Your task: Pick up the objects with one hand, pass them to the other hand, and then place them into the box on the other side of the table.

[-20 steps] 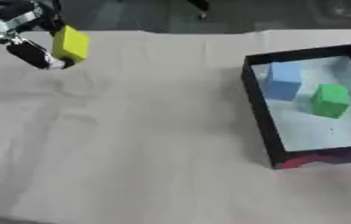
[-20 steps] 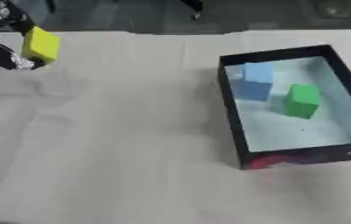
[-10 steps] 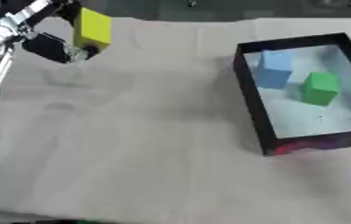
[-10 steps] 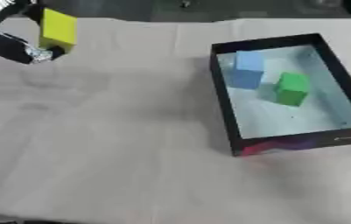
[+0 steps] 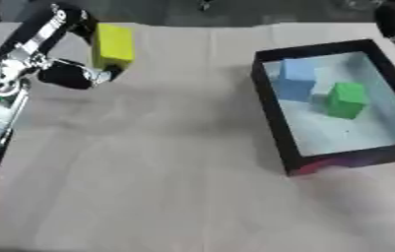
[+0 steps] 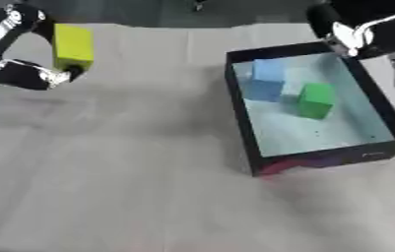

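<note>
Right eye view: right hand (image 6: 364, 32) has newly appeared.

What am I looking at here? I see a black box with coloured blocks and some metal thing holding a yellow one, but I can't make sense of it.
Both pictures come from a pair of cameras in a robot's head, looking down at its table, so they show nearly the same thing. The table is covered with a pale cloth. The black and silver thing at the upper left is the robot's left hand, at the end of a person-sized arm. Its fingers are curled round a yellow block, held up above the cloth. On the right lies a black box with a light floor; a blue block and a green block lie inside it. In the right eye view, part of the robot's right hand shows at the upper right, beyond the box; I cannot tell how its fingers stand.
</note>
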Controlling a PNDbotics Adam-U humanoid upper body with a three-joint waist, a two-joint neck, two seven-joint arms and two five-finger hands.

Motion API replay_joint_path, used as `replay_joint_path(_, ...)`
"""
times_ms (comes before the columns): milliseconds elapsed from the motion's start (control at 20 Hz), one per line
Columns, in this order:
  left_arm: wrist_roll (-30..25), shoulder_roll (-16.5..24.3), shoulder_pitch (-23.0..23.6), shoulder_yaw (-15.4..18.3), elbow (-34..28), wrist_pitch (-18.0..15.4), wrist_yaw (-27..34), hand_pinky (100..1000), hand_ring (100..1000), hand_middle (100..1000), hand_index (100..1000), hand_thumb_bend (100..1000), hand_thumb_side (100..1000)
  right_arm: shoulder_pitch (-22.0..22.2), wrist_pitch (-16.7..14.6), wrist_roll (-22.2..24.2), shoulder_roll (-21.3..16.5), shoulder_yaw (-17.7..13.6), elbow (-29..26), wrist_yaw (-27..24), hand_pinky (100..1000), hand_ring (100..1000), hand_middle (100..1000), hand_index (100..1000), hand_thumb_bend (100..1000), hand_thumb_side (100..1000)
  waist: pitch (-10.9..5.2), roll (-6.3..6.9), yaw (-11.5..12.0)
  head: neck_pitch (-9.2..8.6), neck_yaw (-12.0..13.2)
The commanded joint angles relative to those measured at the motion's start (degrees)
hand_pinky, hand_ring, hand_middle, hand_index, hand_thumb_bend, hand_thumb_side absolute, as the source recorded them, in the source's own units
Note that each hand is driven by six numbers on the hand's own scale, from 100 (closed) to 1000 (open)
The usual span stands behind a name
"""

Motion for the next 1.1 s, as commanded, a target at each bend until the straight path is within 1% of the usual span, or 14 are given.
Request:
replay_joint_path(50,2.1,-1.15,0.35,-0.01,-2.93,-0.06,-0.83,771,559,525,517,100,100,-2.02,-2.25,2.21,0.84,0.87,0.2,1.94,1000,1000,981,1000,100,100,-7.53,-0.31,0.18,-0.81,-0.71)
replay_joint_path(350,3.8,-3.51,3.13,-0.21,-6.27,-2.37,0.77,775,551,526,519,100,100,-3.87,-6.29,5.02,3.21,3.15,1.41,4.77,1000,1000,980,1000,100,100,-7.15,0.1,0.91,-1.11,-1.77)
replay_joint_path(400,3.83,-3.91,3.59,-0.27,-6.58,-2.76,1.28,775,549,525,519,100,128,-4.1,-6.91,5.14,3.61,3.69,1.55,5.48,1000,1000,981,1000,100,100,-7.06,0.22,1.18,-1.18,-2.13)
replay_joint_path(450,3.93,-4.31,4.03,-0.27,-6.84,-3.09,1.8,774,546,523,517,100,138,-4.3,-7.58,5.2,3.95,4.22,1.69,6.3,1000,1000,981,1000,100,100,-7.0,0.32,1.42,-1.19,-2.52)
replay_joint_path(700,5.3,-6.04,5.49,-0.43,-7.73,-3.92,3.07,768,535,513,511,100,154,-5.2,-10.81,5.26,5.32,6.0,2.9,10.24,1000,1000,984,1000,100,100,-6.89,0.55,2.12,-1.12,-4.03)
replay_joint_path(750,5.51,-6.41,5.67,-0.55,-7.84,-3.94,3.23,767,532,506,503,100,172,-5.42,-11.34,5.26,5.63,6.29,3.19,10.88,1000,1000,984,1000,117,100,-6.88,0.57,2.21,-1.13,-4.26)
replay_joint_path(900,5.63,-7.39,5.94,-1.0,-7.95,-3.6,4.14,767,529,501,498,100,189,-5.96,-12.46,5.26,6.52,7.28,3.82,12.23,1000,1000,987,1000,140,100,-6.82,0.66,2.52,-1.1,-5.01)
replay_joint_path(1100,5.05,-8.57,5.92,-1.45,-8.03,-3.34,4.72,769,530,499,496,100,186,-6.44,-12.79,5.26,7.52,8.5,4.25,13.58,1000,1000,991,1000,145,100,-6.63,0.78,3.09,-1.21,-5.42)
